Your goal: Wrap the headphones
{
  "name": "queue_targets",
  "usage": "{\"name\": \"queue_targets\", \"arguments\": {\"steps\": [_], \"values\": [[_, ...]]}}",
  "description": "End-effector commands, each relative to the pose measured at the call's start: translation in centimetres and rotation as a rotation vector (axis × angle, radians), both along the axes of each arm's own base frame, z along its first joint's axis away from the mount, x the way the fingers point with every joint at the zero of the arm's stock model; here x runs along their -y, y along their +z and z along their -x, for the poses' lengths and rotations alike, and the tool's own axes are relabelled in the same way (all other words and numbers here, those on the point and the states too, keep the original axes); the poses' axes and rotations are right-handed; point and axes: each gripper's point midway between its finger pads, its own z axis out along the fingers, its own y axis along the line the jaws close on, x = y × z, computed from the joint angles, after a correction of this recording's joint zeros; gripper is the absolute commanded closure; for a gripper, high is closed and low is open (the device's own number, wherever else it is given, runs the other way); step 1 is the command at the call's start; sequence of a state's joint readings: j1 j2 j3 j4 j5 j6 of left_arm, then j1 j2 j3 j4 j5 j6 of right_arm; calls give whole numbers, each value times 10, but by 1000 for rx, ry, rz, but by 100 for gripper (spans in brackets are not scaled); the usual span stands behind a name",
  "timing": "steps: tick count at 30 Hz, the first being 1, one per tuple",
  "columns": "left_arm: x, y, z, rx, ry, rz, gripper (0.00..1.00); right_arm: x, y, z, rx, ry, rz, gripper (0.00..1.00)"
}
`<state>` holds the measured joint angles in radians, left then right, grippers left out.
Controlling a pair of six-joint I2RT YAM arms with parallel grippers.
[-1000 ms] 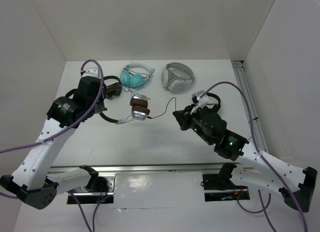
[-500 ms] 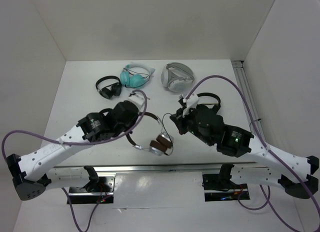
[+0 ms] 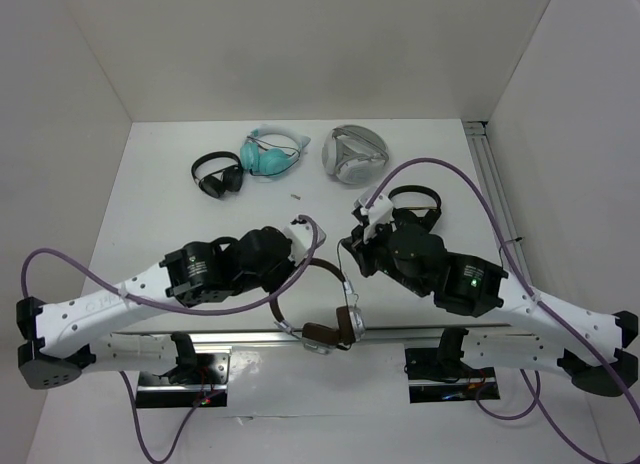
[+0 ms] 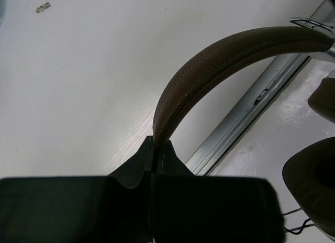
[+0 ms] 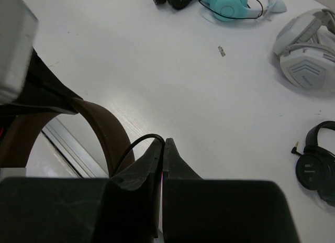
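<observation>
Headphones (image 3: 330, 329) with a brown, grained, leather-look headband (image 4: 220, 54) hang at the near edge of the table, over the metal rail (image 4: 246, 107) that runs along it; the headband arches up and away from the left wrist camera, and the padded brown earcups (image 4: 314, 185) sit at its far end, low on the right of that view; a thin black cable (image 5: 137, 143) loops up beside the band. The left gripper (image 4: 155, 148) has its jaws pressed together on the middle of the headband, the band rising straight out of the tips; the right gripper (image 5: 163, 148) has its jaws together as well, and the cable appears to be pinched at their tips, though the dark fingers make the contact hard to read. The table (image 3: 170, 214) is white and matte, boxed in by plain white walls; at its far side lie small black headphones (image 3: 217, 172), a teal pair (image 3: 268, 154) and a pale grey pair (image 3: 352, 154); another black pair (image 5: 316, 167) lies near the right arm; a tiny dark scrap (image 3: 296, 196) rests on the bare surface.
</observation>
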<state>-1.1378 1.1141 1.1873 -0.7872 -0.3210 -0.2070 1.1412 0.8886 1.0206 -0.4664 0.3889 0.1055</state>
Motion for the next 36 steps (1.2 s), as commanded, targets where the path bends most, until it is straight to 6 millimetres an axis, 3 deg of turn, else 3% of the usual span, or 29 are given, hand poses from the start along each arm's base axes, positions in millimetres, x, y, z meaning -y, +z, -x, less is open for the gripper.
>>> {"name": "queue_targets", "arguments": {"steps": [1, 8, 11, 14, 15, 16, 18, 19, 20, 22, 25, 31, 36], "values": [[11, 34, 14, 24, -92, 145, 100, -8, 2, -1, 22, 22, -20, 100], [7, 77, 34, 51, -183, 313, 100, -23, 7, 21, 47, 172, -164, 100], [4, 98, 42, 69, -212, 381, 100, -36, -6, 32, 34, 258, -182, 100], [0, 119, 46, 81, -211, 451, 100, -43, -3, 34, 53, 287, -224, 96], [-2, 124, 44, 89, -194, 465, 100, -46, -2, 35, 58, 296, -236, 93], [-2, 131, 43, 97, -179, 484, 100, -48, -10, 38, 54, 316, -237, 84], [-7, 143, 40, 109, -140, 523, 100, -57, -4, 38, 72, 329, -302, 72], [-8, 143, 39, 107, -128, 526, 100, -59, -16, 37, 60, 328, -301, 65], [-11, 153, 38, 115, -103, 563, 100, -67, -12, 39, 73, 346, -343, 57], [-14, 166, 34, 134, -63, 610, 100, -71, -29, 38, 62, 344, -348, 53], [-20, 190, 32, 137, -6, 693, 100, -77, -33, 34, 65, 332, -393, 53], [-50, 224, 16, 160, 207, 821, 100, -84, -65, 29, 35, 306, -395, 52], [-77, 232, 1, 174, 410, 906, 100, -91, -90, 31, -9, 329, -408, 61]]}}
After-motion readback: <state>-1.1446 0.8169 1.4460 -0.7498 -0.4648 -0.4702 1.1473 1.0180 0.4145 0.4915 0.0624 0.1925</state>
